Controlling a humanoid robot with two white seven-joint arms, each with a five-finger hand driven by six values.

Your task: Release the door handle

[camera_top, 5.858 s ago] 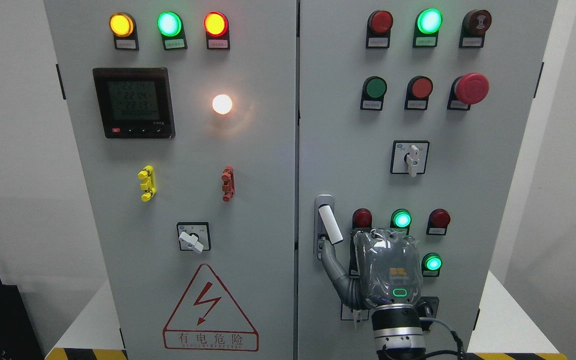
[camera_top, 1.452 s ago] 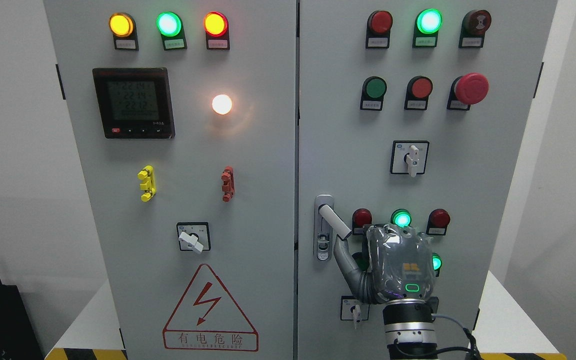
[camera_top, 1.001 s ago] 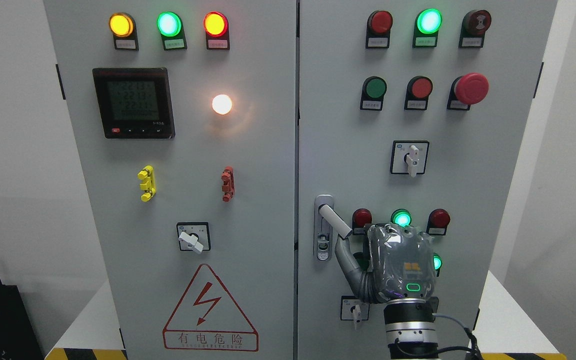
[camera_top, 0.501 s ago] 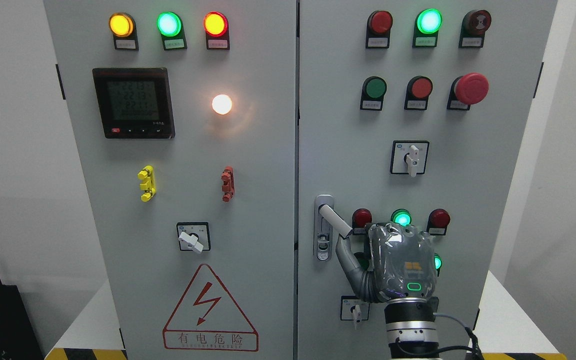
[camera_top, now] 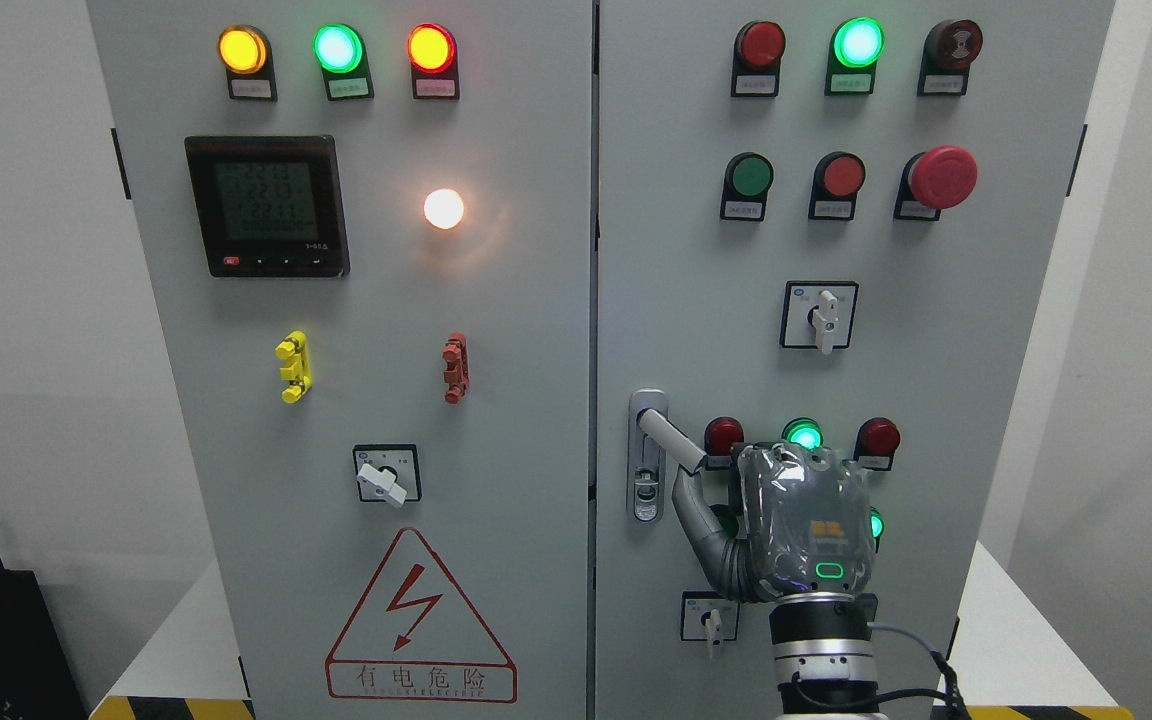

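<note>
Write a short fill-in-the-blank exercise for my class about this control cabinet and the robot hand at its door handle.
1. The door handle is on the ____ door of the cabinet.
2. The warning triangle shows a red ____ bolt.
3. The robot's ____ hand is raised in front of the cabinet.
4. The top left row holds ____ lit lamps.

Missing words: right; lightning; right; three

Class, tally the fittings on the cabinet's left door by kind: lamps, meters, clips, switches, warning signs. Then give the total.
Lamps: 4
Meter: 1
Clips: 2
Switch: 1
Warning sign: 1
Total: 9
</note>
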